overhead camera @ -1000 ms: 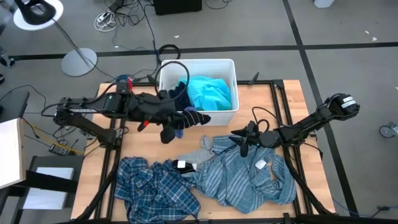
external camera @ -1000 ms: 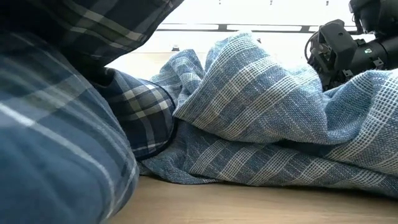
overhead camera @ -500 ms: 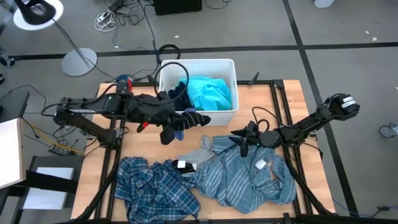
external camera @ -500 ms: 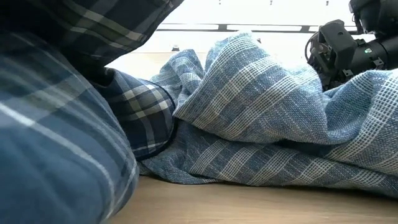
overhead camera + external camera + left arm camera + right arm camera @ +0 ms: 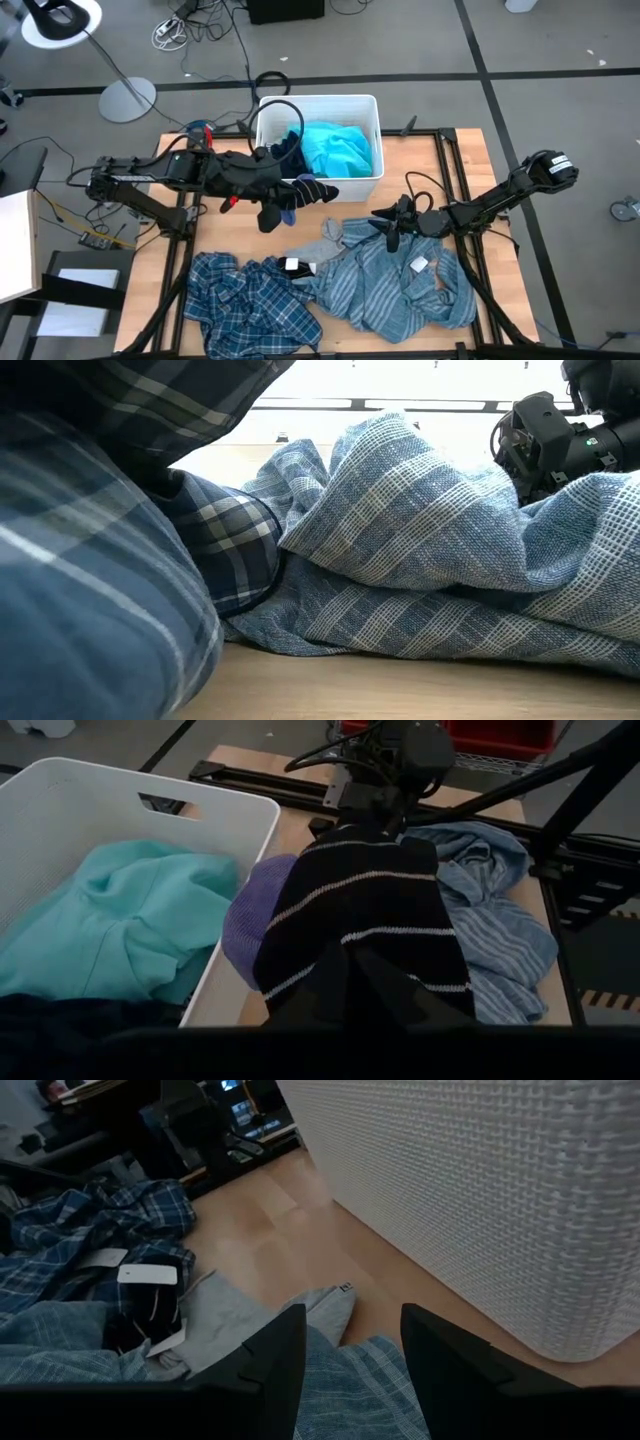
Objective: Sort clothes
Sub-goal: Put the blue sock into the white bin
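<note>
My left gripper is shut on a black piece with white stripes and a purple end, just in front of the near wall of the white bin. A turquoise tee and a dark piece lie in the bin. My right gripper is open and empty, low over the far edge of the grey-blue striped shirt. The blue-white plaid shirt lies crumpled at the near left. A small black piece with white tags lies between the two shirts. My left gripper pinches the black striped piece between its two fingers, slanting down from the table's left. The cloth drapes over the fingers and hides the exact spot. The purple end hangs down slack, and the striped end points to the right.
A grey garment lies by the striped shirt's far edge. The bin's near wall stands close in front of my right gripper. Bare wood shows to the right of the bin. In the low view the shirts fill the foreground.
</note>
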{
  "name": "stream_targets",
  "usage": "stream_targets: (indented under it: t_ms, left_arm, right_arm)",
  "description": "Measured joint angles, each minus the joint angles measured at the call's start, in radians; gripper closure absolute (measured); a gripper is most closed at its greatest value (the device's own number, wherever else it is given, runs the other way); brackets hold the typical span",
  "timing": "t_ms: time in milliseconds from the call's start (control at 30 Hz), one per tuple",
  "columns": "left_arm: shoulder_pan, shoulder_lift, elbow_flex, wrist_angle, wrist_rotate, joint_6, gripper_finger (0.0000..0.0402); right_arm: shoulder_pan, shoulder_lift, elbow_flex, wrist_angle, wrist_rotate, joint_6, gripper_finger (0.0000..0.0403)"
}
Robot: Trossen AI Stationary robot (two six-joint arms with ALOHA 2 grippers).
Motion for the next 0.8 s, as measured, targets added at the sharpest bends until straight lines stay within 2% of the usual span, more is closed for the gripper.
stream_targets:
  t_ms: [167,500,800]
  left_arm:
    - [0.0,0.0,0.0,0.0,0.0,0.0,0.0382]
    - [0.0,0.0,0.0,-0.006,-0.001,-0.007,0.0337]
    - [0.0,0.0,-0.019,-0.032,-0.011,-0.007,0.0335]
  right_arm:
    - [0.0,0.0,0.0,0.0,0.0,0.0,0.0237]
    - [0.0,0.0,0.0,0.0,0.0,0.0,0.0237]
    - [0.0,0.0,0.0,0.0,0.0,0.0,0.0237]
